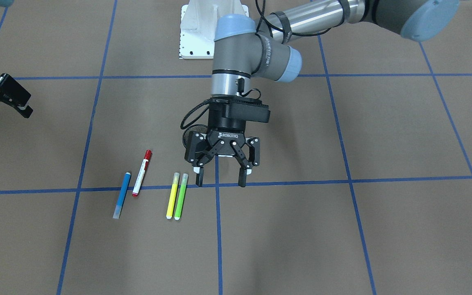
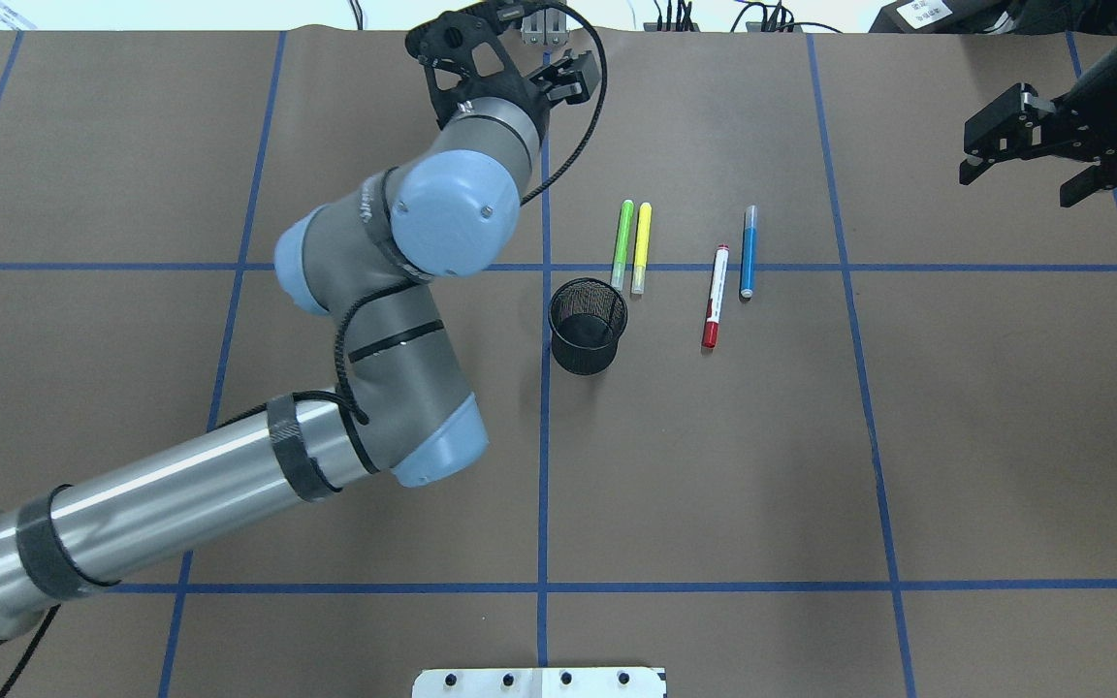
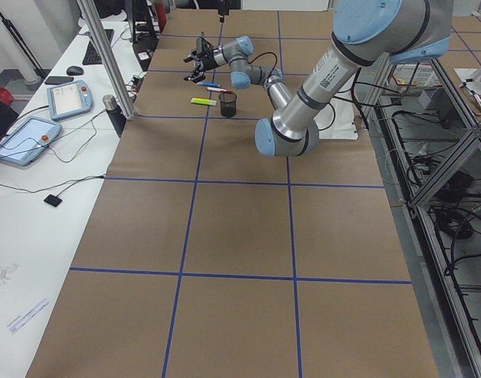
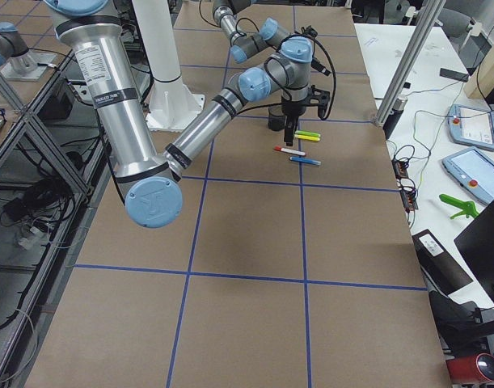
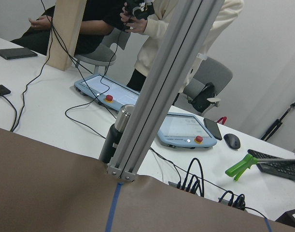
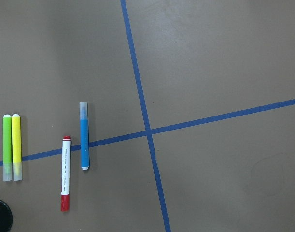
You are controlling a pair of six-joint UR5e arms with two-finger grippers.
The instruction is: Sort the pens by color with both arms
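Four pens lie on the brown table. The green highlighter [image 2: 623, 244] and the yellow highlighter [image 2: 642, 247] lie side by side, touching. The white pen with red cap [image 2: 716, 296] and the blue pen [image 2: 748, 251] lie apart to their right. They also show in the front view: green [image 1: 181, 196], yellow [image 1: 173, 195], red-capped [image 1: 141, 173], blue [image 1: 122, 195]. My left gripper [image 1: 220, 180] is open and empty, pointing forward next to the green highlighter. My right gripper [image 2: 1019, 179] is open and empty, well off to the side of the blue pen.
A black mesh cup [image 2: 588, 325] stands near the highlighters' near ends, mostly hidden behind my left gripper in the front view. Blue tape lines cross the table. The white pedestal base [image 1: 197, 28] is at the robot's side. The right wrist view shows all four pens.
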